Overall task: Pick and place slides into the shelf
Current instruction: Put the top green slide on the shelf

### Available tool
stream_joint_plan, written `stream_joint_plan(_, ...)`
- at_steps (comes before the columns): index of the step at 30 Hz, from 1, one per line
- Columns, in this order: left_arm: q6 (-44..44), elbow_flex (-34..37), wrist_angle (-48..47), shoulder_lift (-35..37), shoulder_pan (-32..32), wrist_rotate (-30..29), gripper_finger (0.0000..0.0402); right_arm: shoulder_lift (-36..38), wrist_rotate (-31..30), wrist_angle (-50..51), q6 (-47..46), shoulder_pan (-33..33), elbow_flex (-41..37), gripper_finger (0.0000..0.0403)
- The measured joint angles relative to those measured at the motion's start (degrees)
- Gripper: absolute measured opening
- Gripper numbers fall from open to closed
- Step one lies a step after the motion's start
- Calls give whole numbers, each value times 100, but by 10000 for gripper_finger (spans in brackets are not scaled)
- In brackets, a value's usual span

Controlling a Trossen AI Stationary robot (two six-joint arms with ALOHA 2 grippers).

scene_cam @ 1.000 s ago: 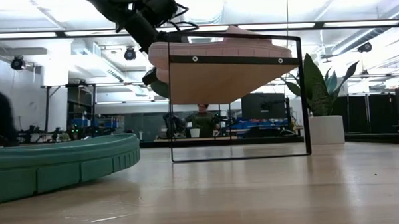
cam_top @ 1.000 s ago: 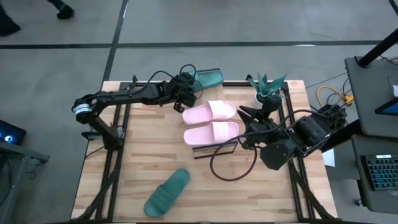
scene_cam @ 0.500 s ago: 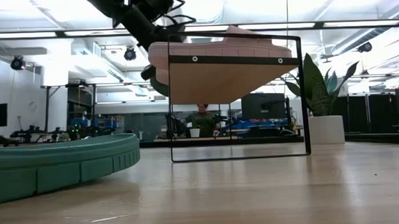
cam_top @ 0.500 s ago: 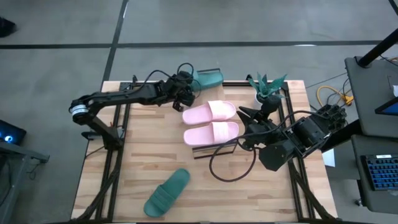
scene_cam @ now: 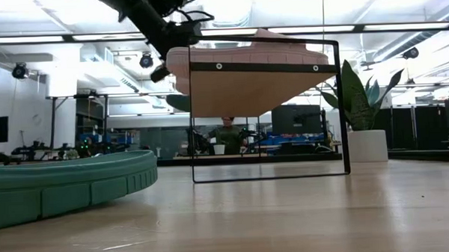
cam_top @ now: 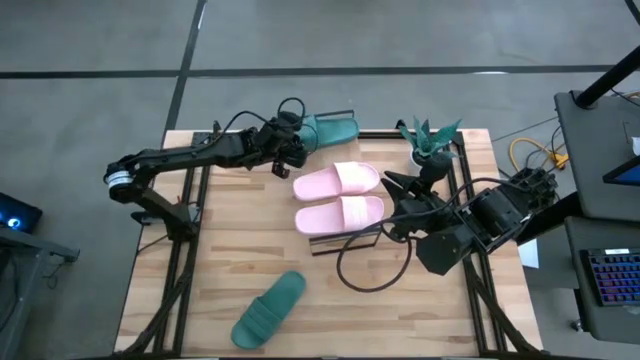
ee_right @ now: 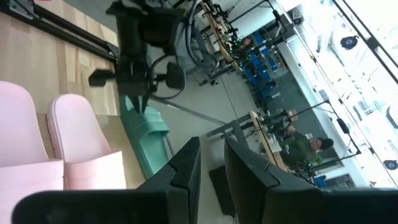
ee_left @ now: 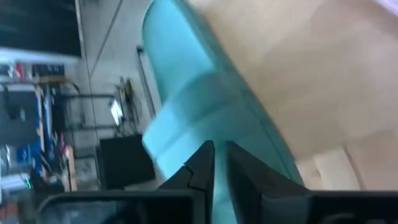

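My left gripper (cam_top: 292,147) (ee_left: 219,152) is at the table's far edge, nearly shut by one dark teal slide (cam_top: 332,128) (ee_left: 199,99). That slide also shows in the right wrist view (ee_right: 147,140). Two pale pink slides (cam_top: 337,180) (cam_top: 340,212) lie side by side on the shelf's wood top (cam_top: 345,241) (scene_cam: 260,87). The second teal slide (cam_top: 268,310) (scene_cam: 62,188) lies flat on the table near its near edge. My right gripper (ee_right: 211,149) (cam_top: 392,205) waits shut at the shelf's right end, touching nothing. My left gripper holds nothing between its two fingers, by the teal slide's end nearest the table's left (cam_top: 309,131) (ee_left: 208,127). The fingers come roughly level from the table's left, along the slide. The slide rests on the shelf's far end, partly out beyond the table's far edge.
A potted plant (cam_top: 430,140) (scene_cam: 354,99) stands at the far right corner beside the shelf. A black cable loops over the table (cam_top: 365,270) in front of the right arm. Bare wood lies left of the shelf (cam_top: 230,230).
My left gripper has drawn back a little toward the table's left, leaving the teal slide behind. The slide has stayed at the table's far edge.
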State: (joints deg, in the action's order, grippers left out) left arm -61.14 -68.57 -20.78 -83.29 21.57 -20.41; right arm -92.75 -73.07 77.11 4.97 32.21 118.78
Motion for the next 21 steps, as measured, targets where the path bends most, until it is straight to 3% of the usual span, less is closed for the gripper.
stream_joint_plan(8,1014,83,-1062,357,-19,-298,44,9,1,69,-94,0,0,63)
stream_joint_plan(21,1429,166,-1644,358,-16,-459,3,9,1,69,-151,0,-1,63)
